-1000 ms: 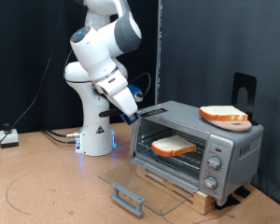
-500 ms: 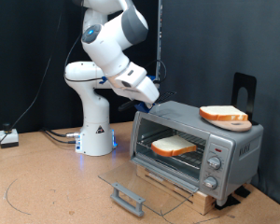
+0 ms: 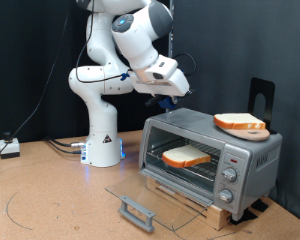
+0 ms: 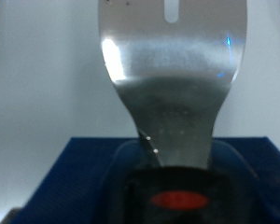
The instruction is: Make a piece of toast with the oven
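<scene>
The gripper (image 3: pixel 171 99), clamped on a metal spatula (image 4: pixel 166 70), has risen above the oven (image 3: pixel 212 150), toast (image 3: pixel 185 156) left inside.

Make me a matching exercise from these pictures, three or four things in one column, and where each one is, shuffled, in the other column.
Things:
1. piece of toast
2. second bread slice
3. oven door
4. gripper

Places:
A. lying open and flat in front of the oven
B. on the wire rack inside the oven
C. in the air above the oven's top, towards the exterior view's left
D. on a wooden disc on top of the oven

Pairs: 1-B, 2-D, 3-A, 4-C
</scene>
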